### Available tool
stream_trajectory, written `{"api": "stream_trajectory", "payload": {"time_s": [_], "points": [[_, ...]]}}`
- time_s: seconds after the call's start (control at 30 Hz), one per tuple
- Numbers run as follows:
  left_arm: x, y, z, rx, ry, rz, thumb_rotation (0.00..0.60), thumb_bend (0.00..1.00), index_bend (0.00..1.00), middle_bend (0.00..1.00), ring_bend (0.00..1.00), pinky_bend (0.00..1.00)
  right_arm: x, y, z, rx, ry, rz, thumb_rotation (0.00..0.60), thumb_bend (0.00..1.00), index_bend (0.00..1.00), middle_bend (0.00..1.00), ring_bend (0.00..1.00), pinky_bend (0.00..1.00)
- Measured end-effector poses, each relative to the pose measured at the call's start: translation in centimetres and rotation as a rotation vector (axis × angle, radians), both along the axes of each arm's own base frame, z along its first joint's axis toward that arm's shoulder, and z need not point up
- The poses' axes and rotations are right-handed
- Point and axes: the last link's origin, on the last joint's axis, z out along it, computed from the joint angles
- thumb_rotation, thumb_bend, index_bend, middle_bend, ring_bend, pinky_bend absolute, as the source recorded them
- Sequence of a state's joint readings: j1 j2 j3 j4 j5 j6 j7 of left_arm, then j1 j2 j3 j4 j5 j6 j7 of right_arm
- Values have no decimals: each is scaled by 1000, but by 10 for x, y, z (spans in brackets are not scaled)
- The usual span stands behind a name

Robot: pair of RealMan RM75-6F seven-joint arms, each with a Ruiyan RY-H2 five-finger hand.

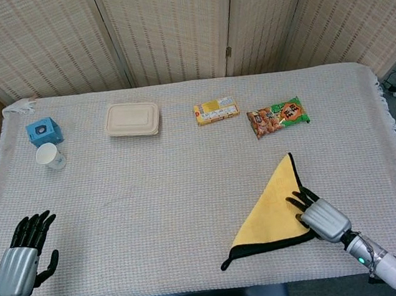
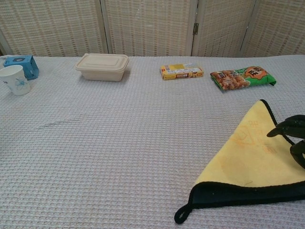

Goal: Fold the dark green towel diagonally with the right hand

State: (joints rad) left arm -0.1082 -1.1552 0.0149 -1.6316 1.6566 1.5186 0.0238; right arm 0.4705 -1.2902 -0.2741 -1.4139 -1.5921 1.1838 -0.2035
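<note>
The dark green towel (image 1: 278,210) lies at the front right of the table, folded into a triangle with its yellow underside up. A dark edge (image 2: 238,193) and a hanging loop (image 2: 181,214) show along its near side. My right hand (image 1: 322,218) sits at the triangle's near right corner, its fingers (image 2: 286,130) curled over the yellow cloth, holding the folded-over corner. My left hand (image 1: 20,260) hovers with fingers spread at the table's front left edge and holds nothing; the chest view does not show it.
Along the back of the table stand a beige lunch box (image 1: 132,119), a yellow packet (image 1: 216,110) and a green snack bag (image 1: 278,116). A blue box (image 1: 43,130) and a paper cup (image 1: 50,156) sit at the back left.
</note>
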Motion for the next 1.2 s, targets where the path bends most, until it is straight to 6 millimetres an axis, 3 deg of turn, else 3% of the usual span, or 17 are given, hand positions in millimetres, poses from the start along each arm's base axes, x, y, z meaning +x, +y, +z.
{"api": "stream_trajectory", "payload": {"time_s": [0.27, 0.33, 0.4, 0.53, 0.63, 0.77, 0.93, 1.07, 1.2], "points": [[-1, 2, -1, 1, 6, 11, 600, 581, 0, 90, 0, 0, -12, -1, -5, 11, 23, -20, 600, 430, 618, 127, 63, 0], [-2, 2, -1, 2, 6, 14, 600, 580, 0, 89, 0, 0, -14, 0, -5, 23, 32, -24, 600, 430, 532, 96, 44, 0], [-2, 3, -1, 3, 7, 15, 600, 580, 0, 89, 0, 0, -15, 2, -4, 36, 38, -34, 600, 430, 357, 48, 15, 0], [-2, 3, 0, 4, 6, 16, 600, 580, 0, 90, 0, 0, -14, 6, 4, 47, 34, -55, 600, 430, 101, 4, 0, 0], [-2, 4, 0, 5, 6, 17, 600, 581, 0, 90, 0, 0, -13, 10, 13, 48, 34, -72, 600, 431, 6, 0, 0, 0], [-2, 3, -2, -1, 4, 14, 600, 581, 0, 89, 0, 0, -9, 17, 24, 49, 4, -103, 600, 430, 0, 0, 0, 0], [-1, 2, -2, 2, 10, 12, 600, 580, 0, 89, 0, 0, 0, 23, 55, -40, -122, -149, 600, 430, 0, 0, 0, 0], [-3, 3, -6, -15, 29, 26, 600, 580, 0, 90, 0, 0, 7, 32, 89, -218, -246, -155, 600, 430, 0, 0, 0, 0], [-2, 3, -14, -39, 42, 35, 600, 580, 0, 90, 0, 0, 5, 58, 126, -473, -319, -188, 600, 430, 0, 0, 0, 0]]}}
